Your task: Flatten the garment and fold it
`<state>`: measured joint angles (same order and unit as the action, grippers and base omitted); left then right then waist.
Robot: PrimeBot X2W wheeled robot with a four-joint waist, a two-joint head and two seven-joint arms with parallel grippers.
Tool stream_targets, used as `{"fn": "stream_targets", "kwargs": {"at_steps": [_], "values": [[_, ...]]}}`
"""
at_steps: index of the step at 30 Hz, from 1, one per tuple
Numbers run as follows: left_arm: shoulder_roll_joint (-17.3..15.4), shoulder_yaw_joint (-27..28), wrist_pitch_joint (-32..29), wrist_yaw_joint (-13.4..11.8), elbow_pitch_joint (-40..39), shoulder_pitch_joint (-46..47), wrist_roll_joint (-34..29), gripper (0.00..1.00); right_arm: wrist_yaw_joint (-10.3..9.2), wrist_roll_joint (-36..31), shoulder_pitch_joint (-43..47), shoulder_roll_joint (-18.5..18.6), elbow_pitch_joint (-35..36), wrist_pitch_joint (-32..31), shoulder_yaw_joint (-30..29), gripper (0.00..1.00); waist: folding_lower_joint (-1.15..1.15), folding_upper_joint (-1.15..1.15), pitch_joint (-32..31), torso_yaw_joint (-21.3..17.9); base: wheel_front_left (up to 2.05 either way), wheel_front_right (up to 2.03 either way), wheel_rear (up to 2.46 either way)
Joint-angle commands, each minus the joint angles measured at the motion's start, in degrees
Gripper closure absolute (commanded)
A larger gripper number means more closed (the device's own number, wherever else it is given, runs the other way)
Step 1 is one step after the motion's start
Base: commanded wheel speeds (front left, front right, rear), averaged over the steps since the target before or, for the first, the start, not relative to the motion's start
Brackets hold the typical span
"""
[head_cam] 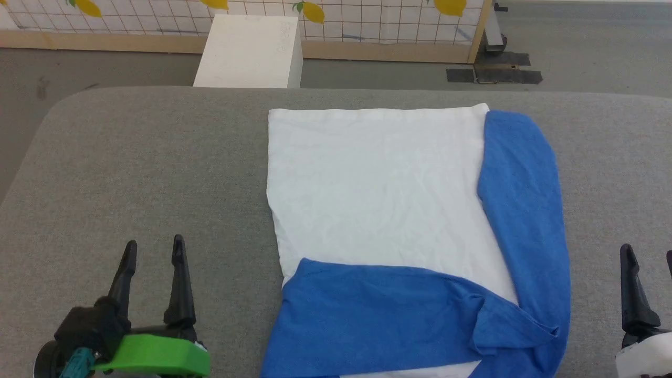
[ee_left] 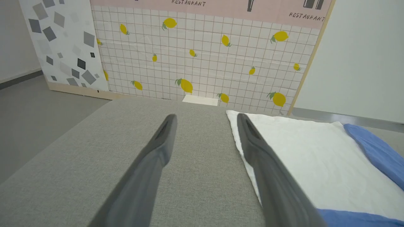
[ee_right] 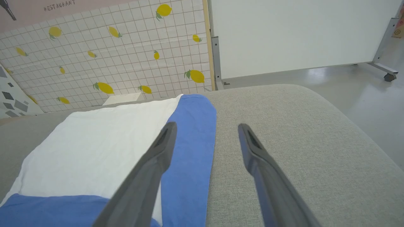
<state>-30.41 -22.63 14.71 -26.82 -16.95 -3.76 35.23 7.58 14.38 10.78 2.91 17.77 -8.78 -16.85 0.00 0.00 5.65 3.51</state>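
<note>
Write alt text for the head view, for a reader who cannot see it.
A white raglan shirt lies flat on a grey fabric-covered table, one blue sleeve folded across its near end, the other along its right side. The left gripper sits open at lower left, the right gripper at the lower-right edge.

a grey fabric-covered table is stretching across the middle and bottom of the head view. at upper centre a white box is sitting on the grey floor, in front of a lemon-printed grid panel. dark flat plates are lying at upper right. in the right wrist view's upper right a white board is standing on a caster; a panel of grey squares is standing at the left wrist view's upper left
</note>
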Motion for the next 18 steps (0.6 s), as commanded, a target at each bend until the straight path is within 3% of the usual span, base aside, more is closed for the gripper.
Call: {"fn": "stream_targets", "kwargs": {"at_steps": [1,9,14,17,18], "values": [[0.43,0.9,0.27,0.04,0.11,-1.56,-1.74,0.0,-0.09,0.36,0.58,-0.03,-0.43,0.51,0.14,0.0,0.0,0.0,-0.26,0.26,0.0,0.0,0.0],[3.16,4.48,0.28,2.41,-0.97,-3.19,-5.28,0.0,-0.09,-1.79,-3.59,-0.03,0.84,-1.48,0.67,0.0,0.0,0.0,2.0,0.23,0.0,0.0,0.0],[5.29,6.17,0.29,4.62,-1.49,-1.37,-5.93,0.0,-0.09,-4.65,-14.46,0.26,2.16,-6.71,0.68,0.0,0.0,0.0,7.11,-0.32,0.0,0.0,0.0],[6.26,7.14,0.29,5.72,-1.46,-0.07,-6.5,0.0,-0.09,-4.75,-22.79,2.87,1.43,-10.69,1.11,0.0,0.0,0.0,10.7,-0.59,0.0,0.0,0.0],[6.94,7.94,0.29,6.55,-1.46,0.98,-6.76,0.0,-0.09,-4.47,-28.81,5.48,0.29,-13.91,1.47,0.0,0.0,0.0,13.09,-0.67,0.0,0.0,0.0]]}}
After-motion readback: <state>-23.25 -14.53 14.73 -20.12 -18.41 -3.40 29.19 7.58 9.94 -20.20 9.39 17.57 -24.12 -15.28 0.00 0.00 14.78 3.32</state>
